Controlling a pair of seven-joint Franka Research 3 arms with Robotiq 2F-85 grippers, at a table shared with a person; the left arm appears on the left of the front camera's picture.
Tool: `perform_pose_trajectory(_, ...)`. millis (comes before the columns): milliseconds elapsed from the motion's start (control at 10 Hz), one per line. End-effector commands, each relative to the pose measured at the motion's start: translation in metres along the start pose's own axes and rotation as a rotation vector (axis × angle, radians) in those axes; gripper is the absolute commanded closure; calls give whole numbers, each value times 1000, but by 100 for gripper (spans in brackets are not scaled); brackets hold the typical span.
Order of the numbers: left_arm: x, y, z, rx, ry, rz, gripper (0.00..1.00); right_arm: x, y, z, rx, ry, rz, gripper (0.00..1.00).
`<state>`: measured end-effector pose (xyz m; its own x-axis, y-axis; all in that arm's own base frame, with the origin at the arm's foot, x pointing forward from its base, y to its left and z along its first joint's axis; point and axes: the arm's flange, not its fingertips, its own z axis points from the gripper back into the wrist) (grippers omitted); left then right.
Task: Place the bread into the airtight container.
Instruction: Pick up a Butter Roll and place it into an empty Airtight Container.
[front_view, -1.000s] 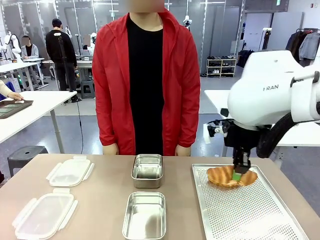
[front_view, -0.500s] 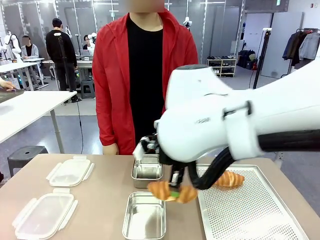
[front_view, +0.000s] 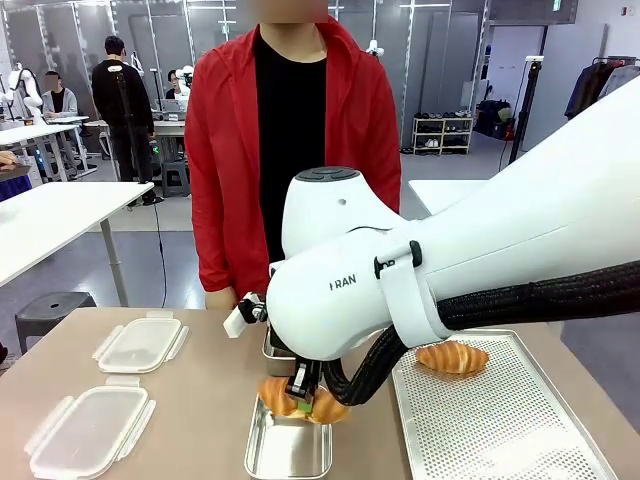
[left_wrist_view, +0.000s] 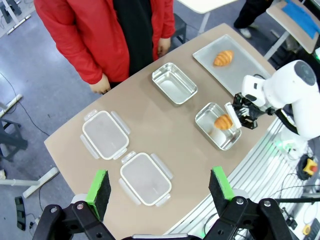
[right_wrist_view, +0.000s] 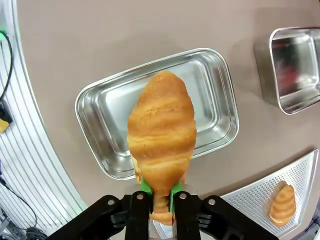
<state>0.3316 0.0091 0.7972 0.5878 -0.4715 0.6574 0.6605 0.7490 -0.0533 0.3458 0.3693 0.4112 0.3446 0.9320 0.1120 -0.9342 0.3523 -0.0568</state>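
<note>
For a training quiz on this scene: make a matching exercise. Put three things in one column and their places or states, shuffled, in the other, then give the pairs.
Column 1
1. croissant in the right gripper
2. other croissant
3. far steel container

Column 2
A. empty, in front of the person
B. lying on the perforated tray
C. held over the near steel container

Pairs: 1-C, 2-B, 3-A

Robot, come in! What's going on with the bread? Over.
Right gripper shut on croissant, over near steel container. Left gripper open, empty, up high. Nothing seen blocking the drop. Over.
</note>
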Motion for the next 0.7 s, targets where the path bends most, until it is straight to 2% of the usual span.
perform_pose_trajectory(0, 0, -1, 1, -10, -6, -7, 0, 0, 1, 1, 1, 3, 29, 93)
perform_pose_trajectory(400, 0, -1, 1, -10, -6, -7, 0, 0, 1, 1, 1, 3, 29, 93)
perform_pose_trajectory(500, 0, -1, 1, -10, -6, -7, 0, 0, 0, 0, 0, 2, 7, 84)
perform_pose_trajectory(600, 0, -1, 1, -10, -6, -7, 0, 2, 3, -4, 69, -70, -98, 84)
